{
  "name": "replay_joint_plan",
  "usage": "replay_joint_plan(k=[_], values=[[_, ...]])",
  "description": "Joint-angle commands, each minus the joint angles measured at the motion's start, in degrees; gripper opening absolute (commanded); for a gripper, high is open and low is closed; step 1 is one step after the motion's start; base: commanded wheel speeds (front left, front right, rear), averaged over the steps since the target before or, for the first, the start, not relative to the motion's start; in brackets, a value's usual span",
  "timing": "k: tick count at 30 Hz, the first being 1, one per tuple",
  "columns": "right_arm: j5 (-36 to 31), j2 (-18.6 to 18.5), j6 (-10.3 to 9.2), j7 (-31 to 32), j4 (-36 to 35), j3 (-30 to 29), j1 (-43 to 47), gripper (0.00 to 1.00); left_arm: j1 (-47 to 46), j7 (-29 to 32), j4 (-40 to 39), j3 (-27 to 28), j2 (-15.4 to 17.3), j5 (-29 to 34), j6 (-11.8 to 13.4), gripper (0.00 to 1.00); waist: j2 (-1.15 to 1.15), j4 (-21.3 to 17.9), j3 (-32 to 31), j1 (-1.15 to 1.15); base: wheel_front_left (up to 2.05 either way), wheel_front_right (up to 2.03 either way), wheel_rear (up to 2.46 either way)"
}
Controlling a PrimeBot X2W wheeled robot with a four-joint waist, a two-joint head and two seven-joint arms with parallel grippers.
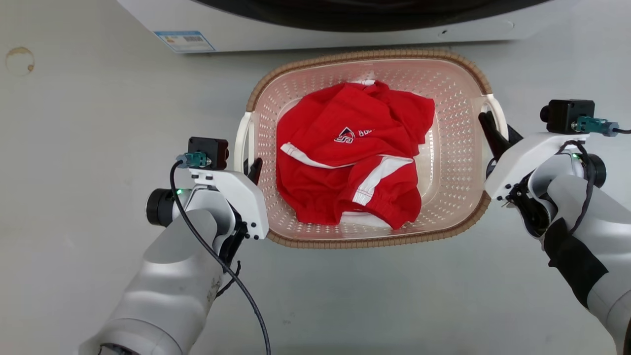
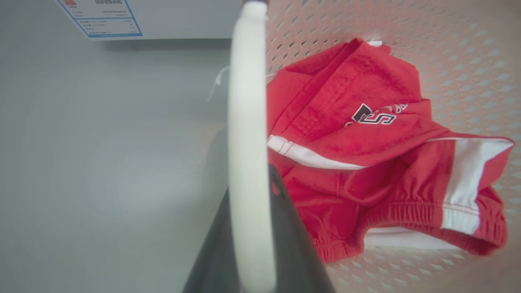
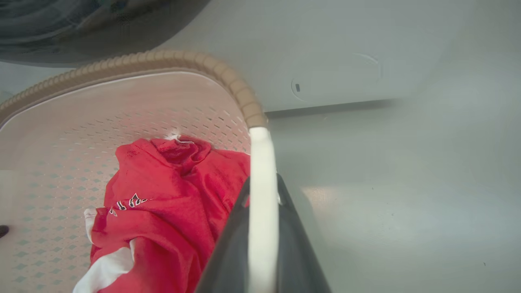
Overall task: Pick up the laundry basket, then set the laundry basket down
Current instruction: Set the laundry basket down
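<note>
The laundry basket (image 1: 374, 53), cream with perforated walls and a brown woven-look rim, lies in the middle of the head view with a red and white garment (image 1: 350, 153) inside. My left gripper (image 1: 251, 170) is shut on its white left handle (image 1: 241, 138). In the left wrist view that handle (image 2: 248, 142) runs between the dark fingers (image 2: 293, 244). My right gripper (image 1: 493, 130) is shut on the right handle (image 1: 500, 111), seen between its fingers (image 3: 297, 236) as a white bar (image 3: 262, 183). I cannot tell whether the basket rests on the floor.
A white washer (image 1: 345, 24) with a dark door stands just beyond the basket's far rim, a blue-edged label (image 1: 185, 41) on its front. Grey floor (image 1: 74, 148) spreads on both sides and in front, with a faint ring stain (image 1: 19, 60) at the far left.
</note>
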Motion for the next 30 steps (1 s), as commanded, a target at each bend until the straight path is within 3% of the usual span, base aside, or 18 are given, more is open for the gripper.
replay_joint_plan(k=[1, 17, 30], values=[[-0.28, -6.72, -1.24, -1.91, 2.27, -1.65, 0.09, 0.00, 1.11, -0.38, 2.18, 1.03, 6.40, 0.82, 1.32, 0.00, 0.00, 0.19, 2.39, 0.00, 0.00, 0.00, 0.00], [-11.90, -6.80, -1.24, -1.92, -0.29, -13.39, 0.53, 0.00, -5.54, -3.03, 2.23, 0.54, 5.26, 1.09, 2.38, 0.00, 0.00, 0.98, 13.02, 0.00, 0.00, 0.00, 0.00], [-18.16, -6.44, -1.24, -1.93, -2.19, -19.35, -0.07, 0.00, -7.34, -6.91, 2.24, 0.69, 4.27, 0.82, 2.42, 0.00, 0.00, 1.22, 17.02, 0.00, 0.00, 0.00, 0.00]])
